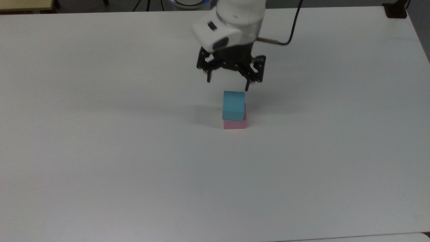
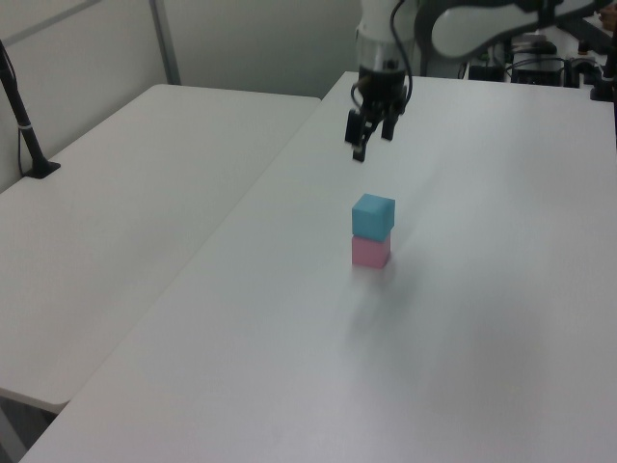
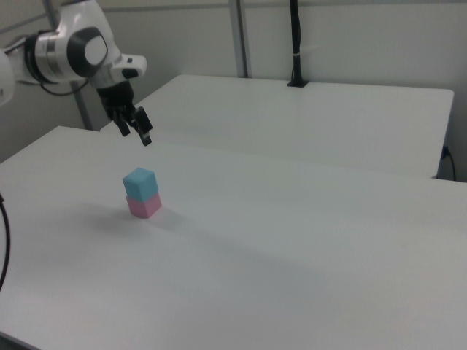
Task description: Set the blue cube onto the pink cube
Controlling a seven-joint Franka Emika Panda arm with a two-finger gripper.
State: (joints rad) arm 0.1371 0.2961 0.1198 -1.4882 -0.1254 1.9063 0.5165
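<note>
The blue cube (image 1: 233, 105) (image 2: 373, 215) (image 3: 140, 182) rests on top of the pink cube (image 1: 235, 124) (image 2: 370, 253) (image 3: 144, 205), near the middle of the white table (image 1: 134, 151). The two sit stacked, with the blue one turned slightly off the pink one's edges. My gripper (image 1: 227, 84) (image 2: 370, 147) (image 3: 136, 134) hangs open well above the stack, with nothing between its fingers. In the top view it lies just beyond the blue cube; in the left view it is up and slightly to the left of it.
A second white table (image 2: 125, 193) (image 3: 306, 117) stands beside this one, with a black post (image 2: 24, 125) (image 3: 295, 44) clamped to it. A black cable (image 1: 290, 30) runs from the arm's wrist. A dark block (image 1: 396, 10) sits at the table's far right corner.
</note>
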